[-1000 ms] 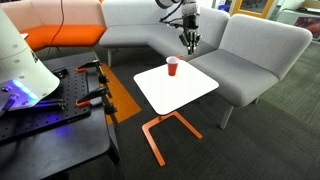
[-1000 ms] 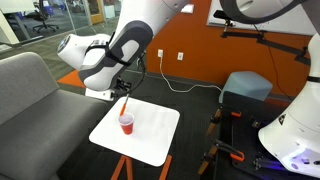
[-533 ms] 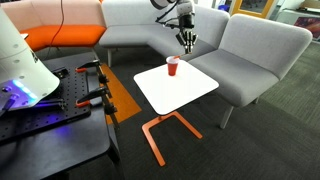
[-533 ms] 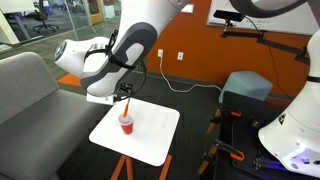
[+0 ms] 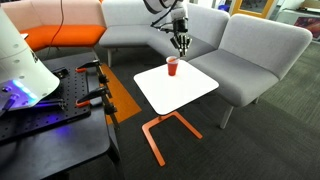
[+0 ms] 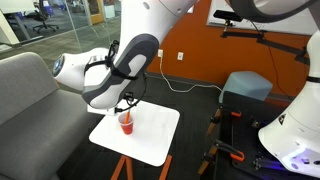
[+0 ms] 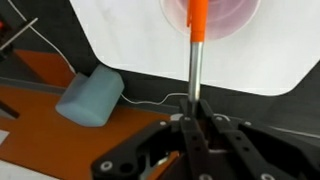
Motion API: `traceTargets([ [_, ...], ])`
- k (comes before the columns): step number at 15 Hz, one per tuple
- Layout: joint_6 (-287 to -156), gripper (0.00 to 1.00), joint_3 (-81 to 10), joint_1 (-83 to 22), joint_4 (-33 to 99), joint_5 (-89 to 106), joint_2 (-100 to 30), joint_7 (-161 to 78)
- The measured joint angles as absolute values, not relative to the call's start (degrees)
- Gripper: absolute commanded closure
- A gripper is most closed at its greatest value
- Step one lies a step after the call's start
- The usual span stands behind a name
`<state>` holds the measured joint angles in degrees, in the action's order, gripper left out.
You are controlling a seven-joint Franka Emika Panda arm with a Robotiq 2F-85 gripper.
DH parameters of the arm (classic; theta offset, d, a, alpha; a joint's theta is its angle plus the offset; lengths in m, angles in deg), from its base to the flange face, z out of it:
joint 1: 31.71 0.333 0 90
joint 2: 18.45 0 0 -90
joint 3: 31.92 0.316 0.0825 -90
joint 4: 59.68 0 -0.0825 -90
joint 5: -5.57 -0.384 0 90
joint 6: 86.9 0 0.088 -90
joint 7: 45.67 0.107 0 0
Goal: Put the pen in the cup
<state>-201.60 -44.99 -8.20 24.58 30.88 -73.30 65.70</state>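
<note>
A grey sofa wraps round the back of the scene, and in front of it stands a small white bench on an orange frame. The white arm bulks large in an exterior view, bending down over the bench. The red cup stands upright near the bench's back corner; in both exterior views it is the only thing on the top. The tool hangs just above the cup, a little behind it in that view. In the wrist view the tool is pinched narrow, its dark fingers closed on the grey shaft of the pen. The pen runs straight out from the tool, and its orange end lies in the cup's round mouth. That end is already below the rim. Beside the bench in the wrist view, a blue-grey block and a thin white cable lie on the dark grey floor.
</note>
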Motion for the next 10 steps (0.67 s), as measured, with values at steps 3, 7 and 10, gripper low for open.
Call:
traceTargets([
  [3,-201.6,0.97,-45.3,-6.8,24.6,36.4,-74.7,70.2],
  [7,-203.5,0.97,-44.9,-5.2,24.6,39.7,-75.1,73.8],
  [10,-204.0,0.97,-44.8,-4.5,24.7,41.6,-75.1,75.0],
])
